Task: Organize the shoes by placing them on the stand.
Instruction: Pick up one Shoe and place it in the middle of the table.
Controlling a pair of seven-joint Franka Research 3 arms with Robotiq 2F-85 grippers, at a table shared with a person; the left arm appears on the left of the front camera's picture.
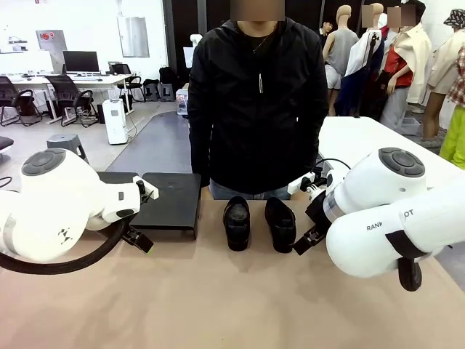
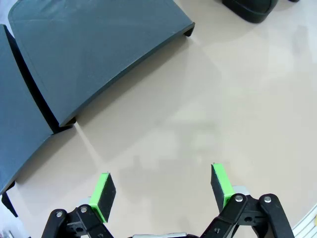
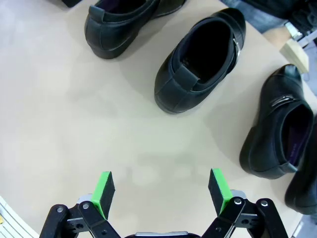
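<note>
The tan tabletop (image 1: 218, 305) lies open across its whole near half, leaving both arms free room. A person (image 1: 258, 94) in a black jacket stands at its far edge.

The left gripper (image 2: 161, 186) hovers over plain table, its green pads (image 2: 103, 193) spread wide and holding nothing. In the wrist view the stand (image 2: 99, 54) sits ahead of it and to its upper left. The stand's two dark panels lie side by side with a narrow gap between them, and their front edge is raised on small feet off the table. A clear strip of tabletop separates the fingers from that edge.

The right gripper (image 3: 161, 186) also hangs above open table, jaws wide apart and touching nothing. Beyond its fingers lie the shoes. The first loafer (image 3: 203, 59) is straight ahead, heel toward the gripper. The second loafer (image 3: 119, 25) is farther off to the upper left. The third loafer (image 3: 277, 129) is to the right, and the fourth loafer (image 3: 304, 188) is cut off by the picture's right edge. All four rest on the tabletop, apart from the stand.
</note>
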